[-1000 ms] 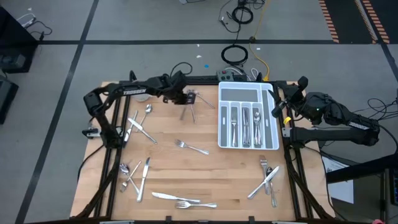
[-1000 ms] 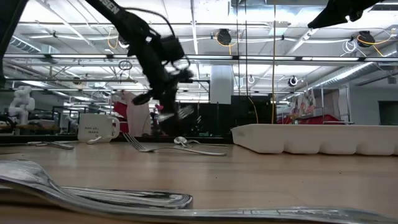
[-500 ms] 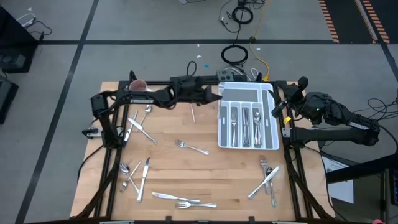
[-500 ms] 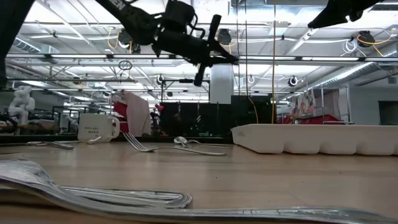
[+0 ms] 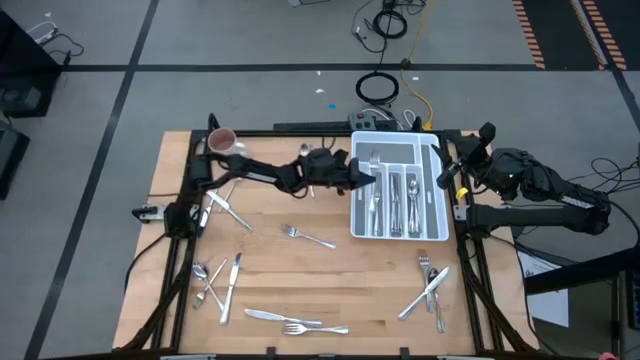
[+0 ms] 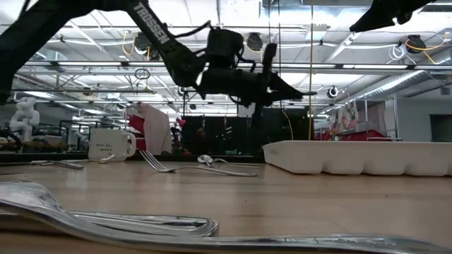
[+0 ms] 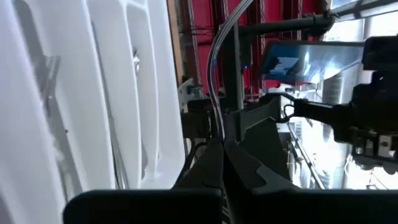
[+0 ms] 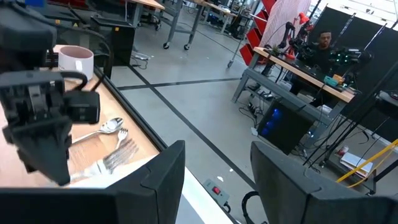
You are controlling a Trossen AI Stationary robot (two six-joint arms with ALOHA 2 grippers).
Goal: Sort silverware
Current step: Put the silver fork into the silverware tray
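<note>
My left gripper (image 5: 366, 178) hangs level over the left edge of the white compartmented tray (image 5: 436, 205). It is shut on one slim piece of silverware (image 7: 215, 81); which kind I cannot tell. In the low view the left gripper (image 6: 295, 92) is well above the table, with the piece (image 6: 268, 60) lying level across its fingers. The tray holds several sorted pieces (image 5: 394, 200). My right gripper (image 5: 455, 170) waits open and empty at the tray's right side; it also shows in the right wrist view (image 8: 214, 155). My left gripper pinches the slim metal piece between its two shut fingers (image 7: 233, 162). The piece's long curved part (image 7: 219, 59) sticks out of the fingers, across them. The fingers lie level, coming from the table's left. The piece is lifted clear of the table and tray.
A pink-and-white mug (image 5: 220, 140) stands at the far left corner. Loose silverware lies on the wood: a fork (image 5: 305, 237) mid-table, pieces at the left (image 5: 225, 205), near left (image 5: 215, 285), near edge (image 5: 295, 322) and near right (image 5: 432, 285).
My left gripper has risen from low over the table's far left part and gone toward the right edge to the tray. It has tipped from pointing down to level. The held piece has gone with it, clear of the table.
</note>
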